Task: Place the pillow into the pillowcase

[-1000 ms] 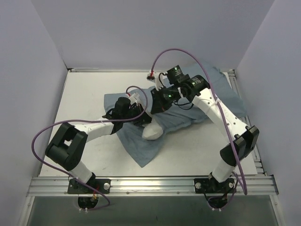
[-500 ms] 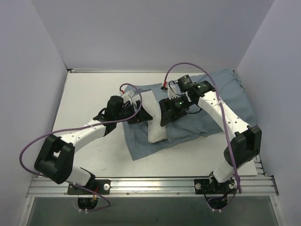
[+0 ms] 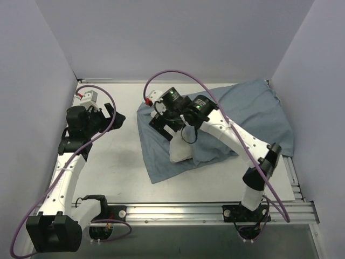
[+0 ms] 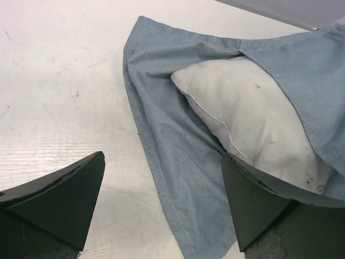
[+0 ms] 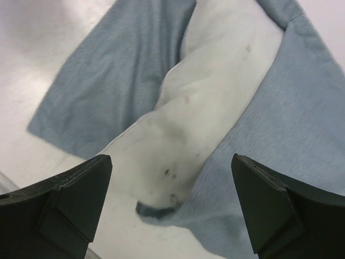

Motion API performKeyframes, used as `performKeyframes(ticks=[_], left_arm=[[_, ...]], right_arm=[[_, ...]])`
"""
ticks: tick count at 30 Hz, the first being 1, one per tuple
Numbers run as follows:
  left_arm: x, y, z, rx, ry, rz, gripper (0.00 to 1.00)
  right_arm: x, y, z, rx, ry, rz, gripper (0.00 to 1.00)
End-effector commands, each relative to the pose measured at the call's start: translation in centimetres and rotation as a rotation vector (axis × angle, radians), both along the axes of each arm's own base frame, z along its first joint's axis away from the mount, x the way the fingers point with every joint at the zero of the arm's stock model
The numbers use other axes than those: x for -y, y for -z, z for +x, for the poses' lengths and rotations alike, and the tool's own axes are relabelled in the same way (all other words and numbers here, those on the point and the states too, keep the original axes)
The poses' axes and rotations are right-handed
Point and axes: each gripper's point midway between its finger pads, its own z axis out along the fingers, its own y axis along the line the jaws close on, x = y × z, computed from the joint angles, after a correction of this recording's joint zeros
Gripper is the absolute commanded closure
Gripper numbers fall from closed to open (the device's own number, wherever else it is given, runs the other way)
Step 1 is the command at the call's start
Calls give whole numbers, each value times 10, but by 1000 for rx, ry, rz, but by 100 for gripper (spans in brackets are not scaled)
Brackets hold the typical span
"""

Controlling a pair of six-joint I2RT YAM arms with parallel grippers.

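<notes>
Two pincers, both spread wide and gripping nothing. Right pincer [image 5: 171, 162] hangs directly above the pillow [image 5: 215, 81], jaws straddling its exposed white end; no contact visible. Left pincer [image 4: 161, 178] is well apart from the cloth, over bare tabletop [image 4: 54, 81] at the left side, jaws aimed toward the sack's mouth.

Pillow is only partly inside the pillowcase [image 4: 156, 108]. The far portion is covered by the upper layer; the near end and one corner poke out onto the lower layer, which lies flat beneath.

Judgement: the lower flap serves as a slide, so the cushion can be pushed deeper. The right pincer looks placed for that push, or for taking the upper hem. Rest of the case lies limp toward the right rear. Task roughly half done
</notes>
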Motion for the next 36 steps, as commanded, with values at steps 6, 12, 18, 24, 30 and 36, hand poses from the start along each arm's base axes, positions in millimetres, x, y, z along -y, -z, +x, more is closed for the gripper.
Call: performKeyframes(ticks=[6, 12, 18, 24, 30, 36], left_arm=[[-29, 21, -10, -88, -4, -50, 3], [-36, 45, -16, -145, -28, -83, 3], [-37, 70, -20, -210, -58, -106, 2], [-16, 80, -30, -230, 50, -166, 20], [47, 84, -34, -243, 180, -197, 36], [100, 85, -13, -157, 214, -188, 36]], right_arm=[[-39, 33, 99, 281, 34, -349, 0], [-15, 116, 96, 171, 26, -580, 0], [16, 179, 106, 83, 13, -766, 27], [-51, 109, 81, -12, 7, -304, 100], [-80, -31, 44, -115, 66, 334, 100], [-54, -74, 41, -221, 159, 568, 100]])
